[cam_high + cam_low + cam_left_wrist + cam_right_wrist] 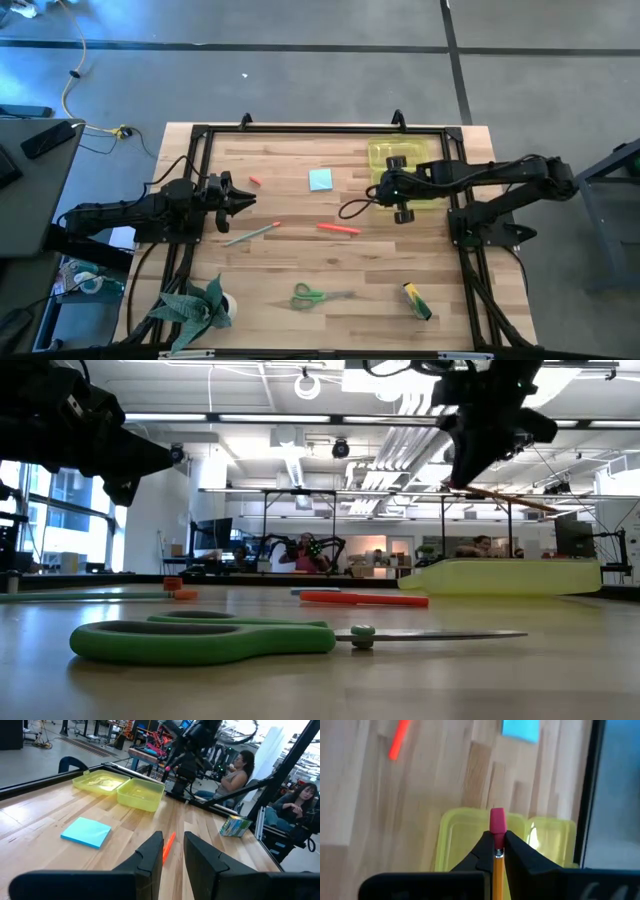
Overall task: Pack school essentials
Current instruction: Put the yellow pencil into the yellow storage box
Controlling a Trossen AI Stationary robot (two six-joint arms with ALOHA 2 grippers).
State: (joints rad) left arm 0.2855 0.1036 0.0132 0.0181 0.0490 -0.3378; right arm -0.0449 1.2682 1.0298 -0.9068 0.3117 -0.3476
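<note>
My right gripper (497, 839) is shut on a yellow wooden pencil (497, 866) and hovers over the translucent yellow case (402, 160), which lies open at the table's far right. My left gripper (243, 198) hangs open over the left side, touching nothing. The light-blue note pad (320, 179), red-orange marker (338, 229), green pencil (250, 234), tiny red piece (255, 181), green-handled scissors (320, 295) and small yellow-green box (417, 300) all lie flat on the wood. My right gripper pinches the pencil between its two fingers just behind the metal band, and the pink eraser (497, 821) sticks out past the fingertips. The shaft runs back along the fingers. The pencil (515, 497) is lifted clear, slanting slightly above the case (510, 575).
A green leafy plant (195, 308) stands at the near-left corner. A black frame (320, 130) rims the table. Bare wood lies between the marker and the scissors. People (240, 770) sit beyond the far edge.
</note>
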